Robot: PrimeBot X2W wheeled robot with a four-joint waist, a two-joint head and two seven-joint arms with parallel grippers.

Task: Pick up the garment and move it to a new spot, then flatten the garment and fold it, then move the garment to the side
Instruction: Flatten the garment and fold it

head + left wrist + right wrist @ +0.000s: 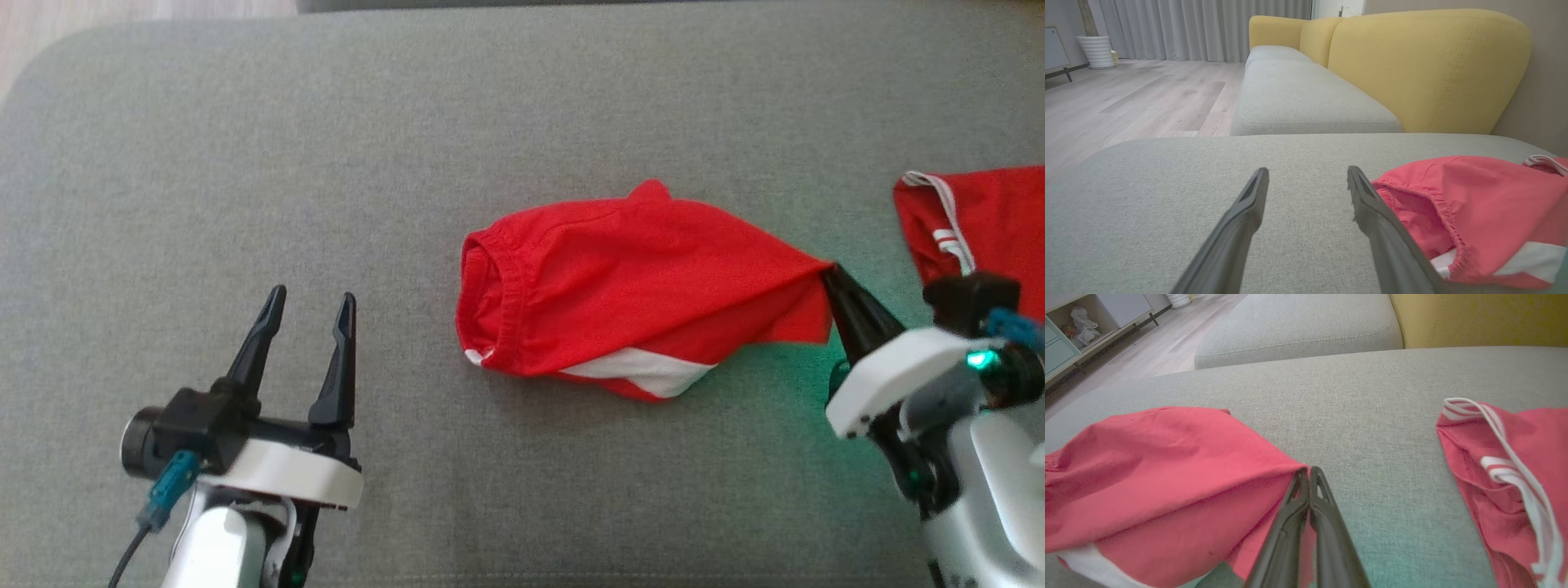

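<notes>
Head view: the red garment [620,286] lies on the grey sofa cushion [408,122], with its long axis going from left to right across the picture. Its elastic waistband opening is at the left end. Its right end is drawn out to a point, and the cloth looks a little stretched toward it. The right gripper [829,273] is at this point, its fingers closed together on the corner of the cloth. The left gripper [314,298] is well apart from the garment, on the waistband side and a little nearer to the robot. Its fingers stand moderately apart and hold nothing. A second red garment [980,220] with white stripes lies beyond the pinched corner, not touching the first one.

Left wrist view: the waistband of the garment [1474,204] is just to the right of the left gripper [1307,170], and bare cushion lies between the spread fingers.

Right wrist view: the two fingers of the right gripper [1308,470] meet at their tips, and the red cloth [1167,465] spreads away from them to the left. The striped garment [1494,477] lies on the other side of the gripper.

I judge that the right arm is moving or stretching the garment along its long axis. For the waistband end, the left arm is the nearer one; it would need to reach toward its right.
</notes>
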